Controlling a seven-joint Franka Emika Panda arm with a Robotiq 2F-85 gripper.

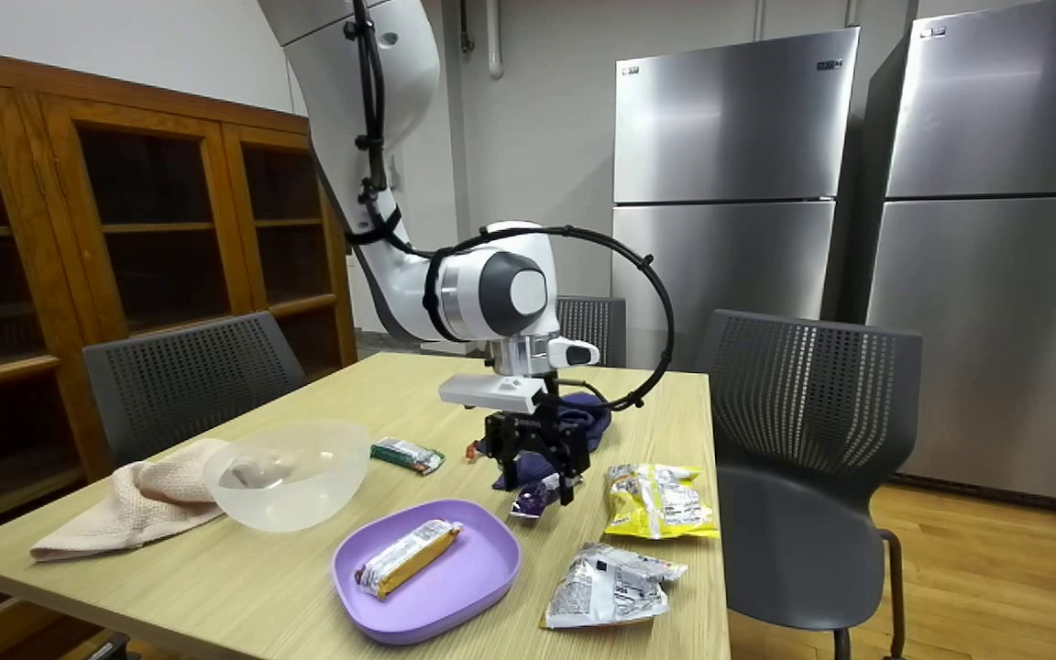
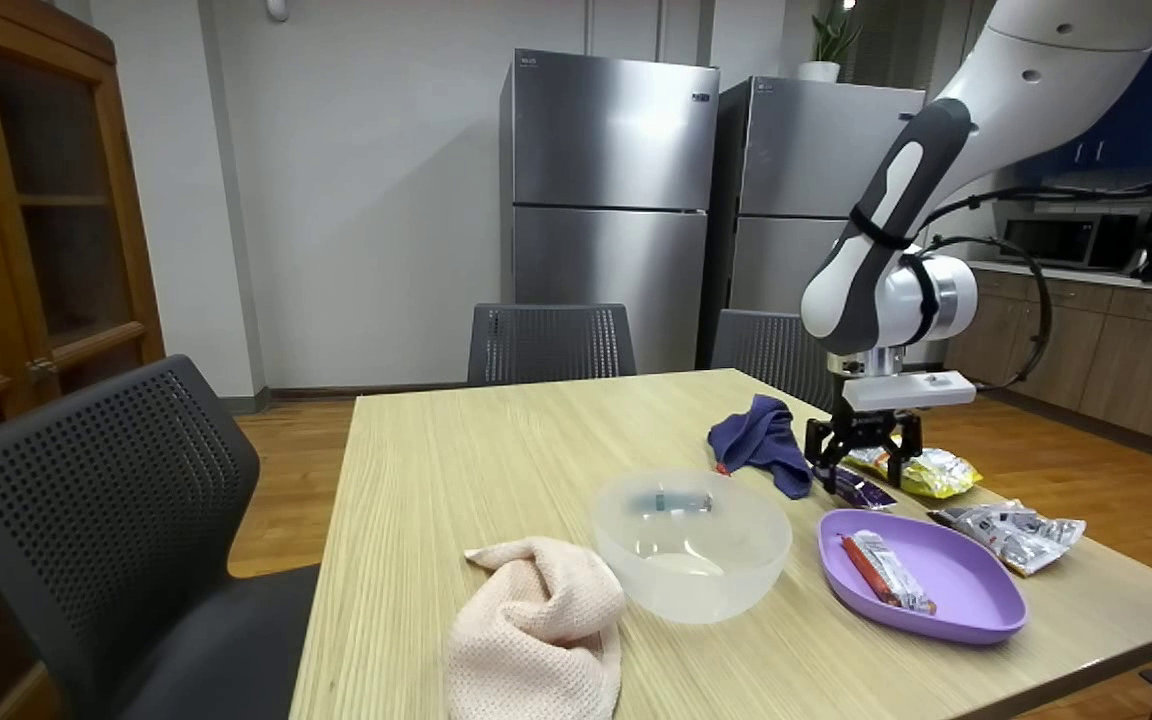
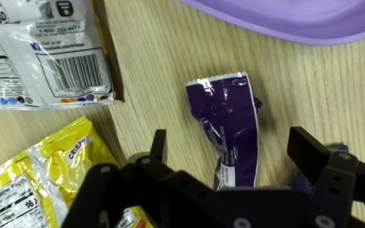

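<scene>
Working across my wrist view from the left, I have a silver snack bag (image 3: 46, 60) and, below it, a yellow CRISPY snack bag (image 3: 48, 172). Next comes one black finger of my gripper (image 3: 229, 136), then a strip of pale wood-grain tabletop (image 3: 185, 145). Then the thing that matters: the dark purple snack wrapper (image 3: 233, 129). It lies between my fingers, which stand wide apart with nothing held. Its long axis runs crosswise to the line joining the fingertips, crimped end pointing away from me and leaning slightly left; the near end disappears behind the gripper body. I judge it a little closer to the right-hand finger. How high the tips stand above it, I can't tell. Top right is the purple plate (image 3: 315, 41); past that right-hand finger, the navy cloth (image 2: 758, 440) peeks out.
</scene>
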